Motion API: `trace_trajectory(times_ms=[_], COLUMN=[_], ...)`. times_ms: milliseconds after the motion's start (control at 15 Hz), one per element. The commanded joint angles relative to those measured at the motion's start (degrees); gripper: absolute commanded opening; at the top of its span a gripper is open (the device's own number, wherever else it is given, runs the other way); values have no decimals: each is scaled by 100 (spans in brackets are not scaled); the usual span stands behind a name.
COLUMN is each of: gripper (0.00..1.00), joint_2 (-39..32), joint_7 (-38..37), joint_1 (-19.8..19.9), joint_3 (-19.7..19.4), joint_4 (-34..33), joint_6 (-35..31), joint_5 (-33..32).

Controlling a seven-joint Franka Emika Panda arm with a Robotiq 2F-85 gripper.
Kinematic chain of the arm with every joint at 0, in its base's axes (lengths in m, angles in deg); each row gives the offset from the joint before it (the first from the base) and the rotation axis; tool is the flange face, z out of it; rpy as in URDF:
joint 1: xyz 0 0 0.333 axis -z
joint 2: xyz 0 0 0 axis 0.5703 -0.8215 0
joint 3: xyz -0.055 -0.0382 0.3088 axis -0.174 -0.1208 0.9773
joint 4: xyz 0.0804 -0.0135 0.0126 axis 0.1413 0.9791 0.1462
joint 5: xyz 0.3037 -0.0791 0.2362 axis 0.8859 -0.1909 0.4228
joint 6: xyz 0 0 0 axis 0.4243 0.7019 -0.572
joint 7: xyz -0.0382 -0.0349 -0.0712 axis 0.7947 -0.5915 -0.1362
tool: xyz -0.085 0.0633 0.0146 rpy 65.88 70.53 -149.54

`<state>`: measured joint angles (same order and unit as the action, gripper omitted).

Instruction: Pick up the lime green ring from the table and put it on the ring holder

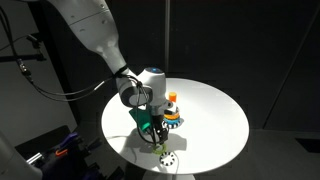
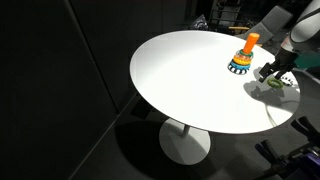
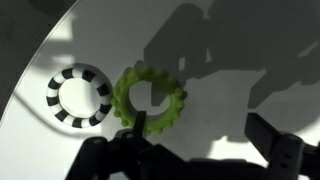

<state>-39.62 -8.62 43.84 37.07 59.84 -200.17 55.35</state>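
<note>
End effector (image 3: 205,140) spread wide, perhaps just touching the lime green ring (image 3: 150,100).

The lime green ring (image 3: 175,100) has a knobbly edge and lies flat on the round white surface (image 2: 190,80). In an exterior view it sits at about four o'clock from the ring holder (image 2: 242,60), near it but apart. The holder is an upright orange peg above stacked coloured rings.
</note>
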Motion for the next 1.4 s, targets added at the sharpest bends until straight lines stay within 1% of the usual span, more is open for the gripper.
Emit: trace_trajectory(times_ms=[0,67,133,200,267,333,533,733,800,867,933,1000,1067,1133,1200,1267,1333], gripper=[100,98,92,91,86,89,86,70,62,62,57,48,43,35,23,16,6], joint_2=[-156,-180,-200,-214,-227,-235,-247,-267,-270,-275,-278,-272,-272,-261,-223,-178,-153], joint_7=[-30,-23,-23,-25,-21,-18,-14,-21,-21,-21,-23,-21,-20,-18,-19,-11,-7], joint_1=[170,182,187,190,196,203,215,216,219,221,221,219,219,221,217,224,230], joint_3=[123,135,139,142,147,151,155,149,150,149,148,163,169,170,178,198,205], joint_4=[-177,-191,-200,-205,-208,-210,-211,-223,-228,-234,-239,-246,-247,-243,-237,-228,-230], joint_6=[-27,-16,-13,-13,-12,-7,-3,-7,-8,-7,-7,-8,-10,-8,-6,16,43], joint_5=[-102,-97,-99,-100,-100,-99,-105,-115,-115,-116,-118,-117,-117,-115,-114,-105,-100])
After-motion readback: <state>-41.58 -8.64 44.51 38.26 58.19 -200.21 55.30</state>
